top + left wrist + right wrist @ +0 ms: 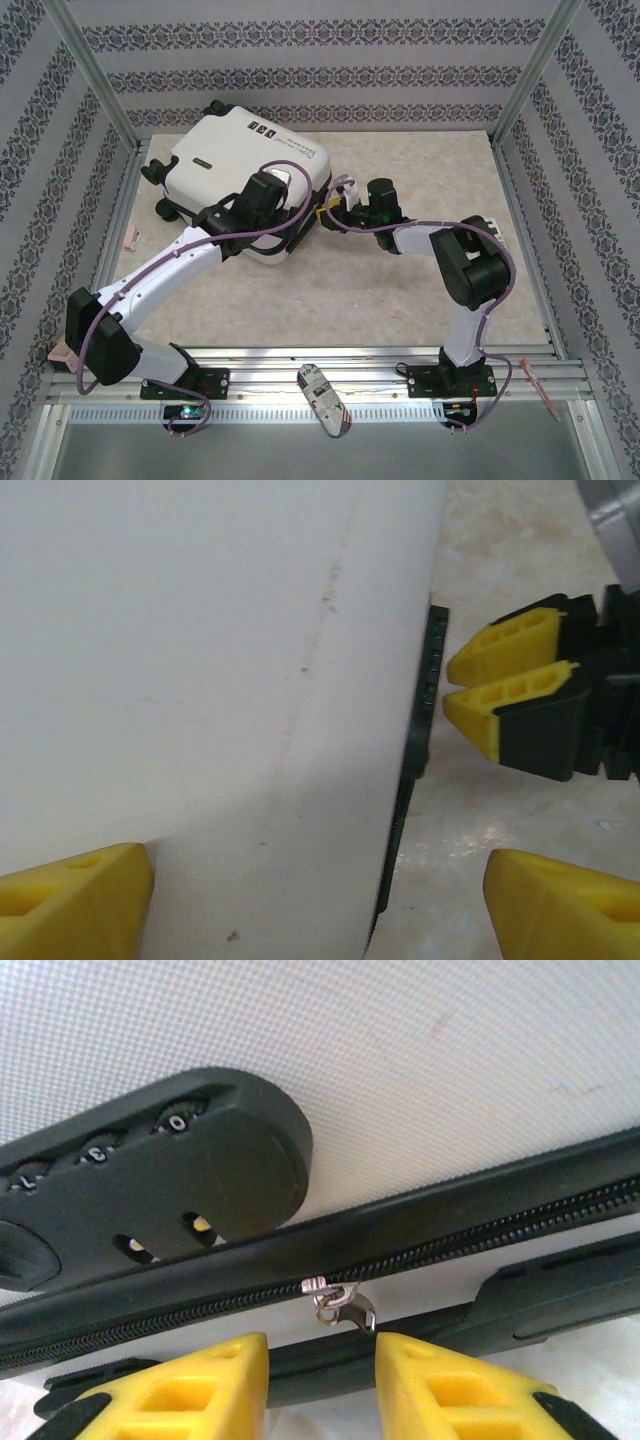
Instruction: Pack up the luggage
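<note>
On the far left of the table point(420, 290), top view: luggage point(225, 150) lies flat and closed, white shell up, black wheels along its left and far sides. Left arm point(170, 265) and right arm point(470, 265) both reach to its near right corner. Right gripper point(328, 208) sits at that edge, yellow tips toward the case.

Left wrist view: white shell takes up the left and centre, with the black zipper band point(425, 700) running down its edge. Left gripper point(320, 885) is spread wide. One yellow fingertip point(75, 890) is over the shell, the other is out over the table, and nothing is clamped between them. The right gripper's tips are just right of the band, a narrow gap between them.

Right wrist view: close under the case side. Combination lock point(150, 1190) upper left, zipper band below it. Metal zipper pull point(340, 1305) hangs just beyond the parted tips. Jaws slightly apart, gripping nothing.
</note>
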